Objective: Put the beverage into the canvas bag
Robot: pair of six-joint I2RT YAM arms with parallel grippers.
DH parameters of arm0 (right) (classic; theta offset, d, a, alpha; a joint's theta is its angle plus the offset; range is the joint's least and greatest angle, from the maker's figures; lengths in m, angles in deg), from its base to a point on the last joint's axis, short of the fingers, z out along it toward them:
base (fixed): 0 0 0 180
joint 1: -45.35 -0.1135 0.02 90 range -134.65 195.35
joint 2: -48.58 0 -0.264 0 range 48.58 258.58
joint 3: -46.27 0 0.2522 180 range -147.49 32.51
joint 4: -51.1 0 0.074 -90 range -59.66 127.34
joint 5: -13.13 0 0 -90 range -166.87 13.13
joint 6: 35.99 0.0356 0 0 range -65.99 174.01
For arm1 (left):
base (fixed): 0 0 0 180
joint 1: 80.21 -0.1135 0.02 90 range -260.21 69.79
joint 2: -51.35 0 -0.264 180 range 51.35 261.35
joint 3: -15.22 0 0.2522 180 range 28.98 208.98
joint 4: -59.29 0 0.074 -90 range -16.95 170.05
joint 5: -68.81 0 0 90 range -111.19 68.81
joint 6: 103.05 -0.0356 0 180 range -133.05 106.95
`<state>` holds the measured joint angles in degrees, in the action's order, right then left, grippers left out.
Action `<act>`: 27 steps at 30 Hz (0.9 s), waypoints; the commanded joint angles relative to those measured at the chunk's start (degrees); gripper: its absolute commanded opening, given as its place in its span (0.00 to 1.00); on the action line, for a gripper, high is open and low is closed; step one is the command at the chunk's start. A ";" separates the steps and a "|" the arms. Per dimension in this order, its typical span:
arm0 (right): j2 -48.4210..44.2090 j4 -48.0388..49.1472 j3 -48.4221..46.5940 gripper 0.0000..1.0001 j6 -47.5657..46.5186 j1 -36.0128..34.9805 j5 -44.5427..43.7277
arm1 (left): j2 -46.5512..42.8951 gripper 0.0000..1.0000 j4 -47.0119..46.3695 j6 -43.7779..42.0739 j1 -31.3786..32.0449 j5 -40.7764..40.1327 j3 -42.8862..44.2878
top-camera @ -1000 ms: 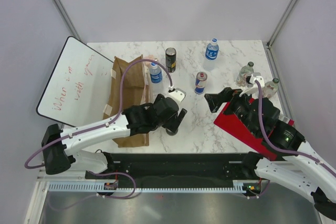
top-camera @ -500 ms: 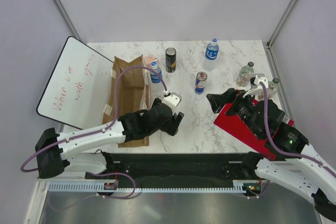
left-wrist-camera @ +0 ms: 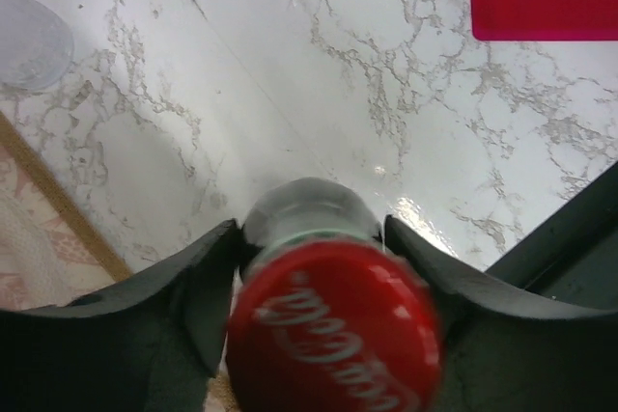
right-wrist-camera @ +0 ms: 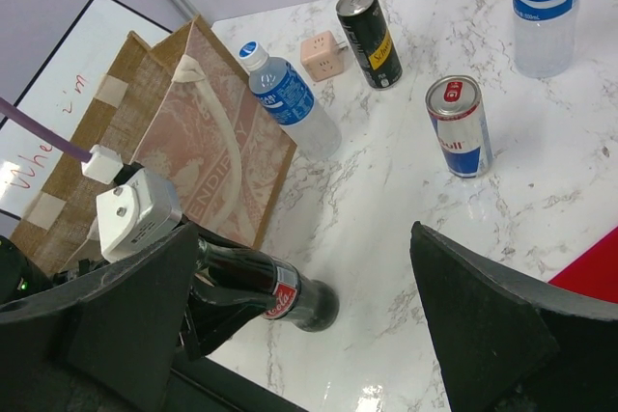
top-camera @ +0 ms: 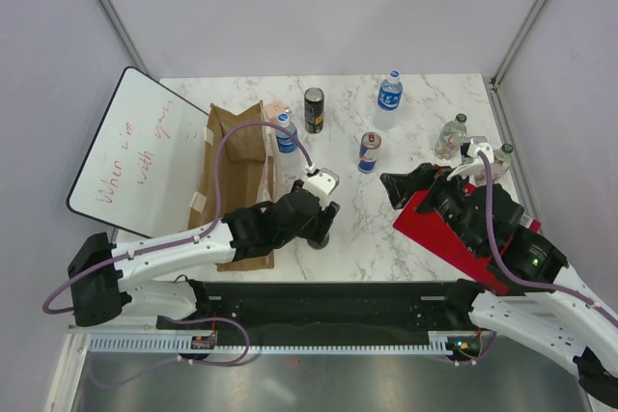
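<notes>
A dark cola bottle (top-camera: 320,235) with a red cap (left-wrist-camera: 333,325) stands tilted near the table's front, just right of the canvas bag. My left gripper (top-camera: 315,222) is closing on its neck, fingers (left-wrist-camera: 198,287) on both sides under the cap. In the right wrist view the bottle (right-wrist-camera: 285,298) leans and its base is at the marble; I cannot tell whether it touches. The tan canvas bag (top-camera: 237,176) stands at the left, also in the right wrist view (right-wrist-camera: 208,151). My right gripper (top-camera: 406,185) is open and empty at the right, over the red mat's edge.
A blue-label water bottle (top-camera: 286,132) stands by the bag. A black can (top-camera: 314,109), a blue-silver can (top-camera: 368,151), another water bottle (top-camera: 389,92) and two clear bottles (top-camera: 451,134) stand further back. A red mat (top-camera: 454,238) lies right, a whiteboard (top-camera: 135,147) left.
My left arm has shifted slightly while closing on the cola bottle near the bag. My right gripper has stayed almost still.
</notes>
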<state>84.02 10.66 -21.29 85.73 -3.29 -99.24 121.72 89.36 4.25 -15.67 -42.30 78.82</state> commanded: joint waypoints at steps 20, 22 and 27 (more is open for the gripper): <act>-0.81 0.84 0.28 0.98 0.71 -0.22 -0.48 | 2.67 0.02 11.09 -4.20 -0.02 -2.27 23.53; -0.81 0.75 0.01 0.98 0.53 -0.14 -0.39 | 3.46 0.02 14.17 -5.78 -0.02 -3.06 28.63; -0.64 0.66 -0.69 0.98 0.44 -0.14 -0.31 | 5.13 0.02 19.80 -11.74 -0.02 -8.49 39.70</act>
<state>83.30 10.60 -21.25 85.82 -3.29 -99.24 127.65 110.35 0.03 -15.78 -43.04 107.65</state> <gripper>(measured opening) 0.982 0.593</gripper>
